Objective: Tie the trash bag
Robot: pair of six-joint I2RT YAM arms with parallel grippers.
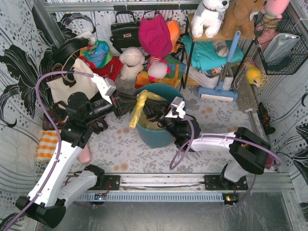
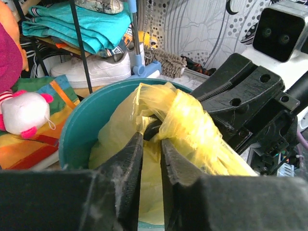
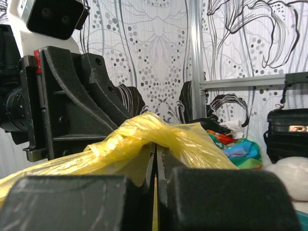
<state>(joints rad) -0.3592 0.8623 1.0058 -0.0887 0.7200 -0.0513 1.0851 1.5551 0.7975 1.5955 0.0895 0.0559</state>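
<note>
The trash bag (image 1: pixel 139 108) is thin yellow plastic lining a teal round bin (image 1: pixel 154 137); its top is gathered into a twisted strip above the rim. My right gripper (image 3: pixel 156 147) is shut on that strip, and the yellow plastic (image 3: pixel 144 132) drapes over its fingertips. From the left, my left gripper (image 2: pixel 151 132) reaches over the bin (image 2: pixel 79 130) with a narrow gap between its jaws. Its tips sit at the bunched plastic (image 2: pixel 192 125), facing the right gripper's black body (image 2: pixel 240 101). In the top view both grippers meet over the bin, the left (image 1: pixel 131 104) and the right (image 1: pixel 150 111).
A cream tote with black handles (image 1: pixel 72 82) stands behind the left arm. A black handbag (image 1: pixel 126 31), plush toys (image 1: pixel 132 62) and a shelf rack (image 1: pixel 211 53) crowd the back. A blue flat mop stands right of the bin. An orange striped cloth (image 1: pixel 48 144) lies at left.
</note>
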